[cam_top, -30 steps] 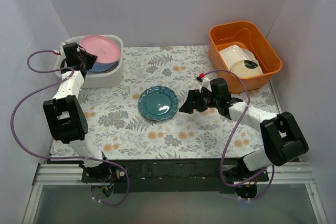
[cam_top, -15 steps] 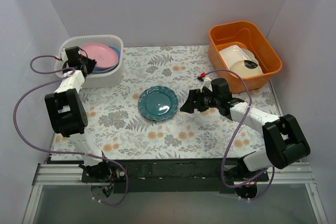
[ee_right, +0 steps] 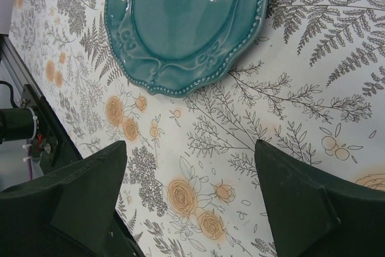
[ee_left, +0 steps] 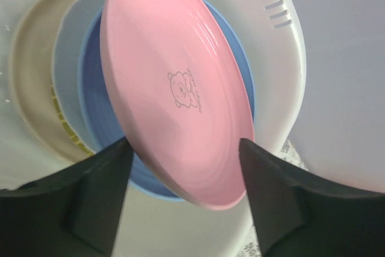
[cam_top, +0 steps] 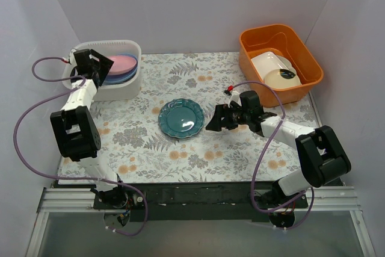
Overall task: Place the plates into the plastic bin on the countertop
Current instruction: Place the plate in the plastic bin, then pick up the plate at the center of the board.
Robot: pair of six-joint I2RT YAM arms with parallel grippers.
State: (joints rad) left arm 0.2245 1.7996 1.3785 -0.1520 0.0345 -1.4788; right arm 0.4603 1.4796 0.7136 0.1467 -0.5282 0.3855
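Pink plate (ee_left: 150, 40) shows bear stamp (ee_left: 184, 90) — lettering illegible.

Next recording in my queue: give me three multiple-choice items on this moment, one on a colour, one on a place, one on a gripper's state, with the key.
1. What colour is the top plate in the plastic bin?
A pink
B yellow
C green

2. Where is the teal plate?
A in the plastic bin
B flat on the countertop
C held off the surface

3. How is the right gripper?
A shut on the teal plate
B shut, holding nothing
C open, holding nothing

Key:
1 A: the left wrist view shows the pink plate lying over the blue and cream ones.
2 B: the top view shows it on the fern print between the two arms.
3 C: its fingers stand wide apart, short of the teal plate's rim.
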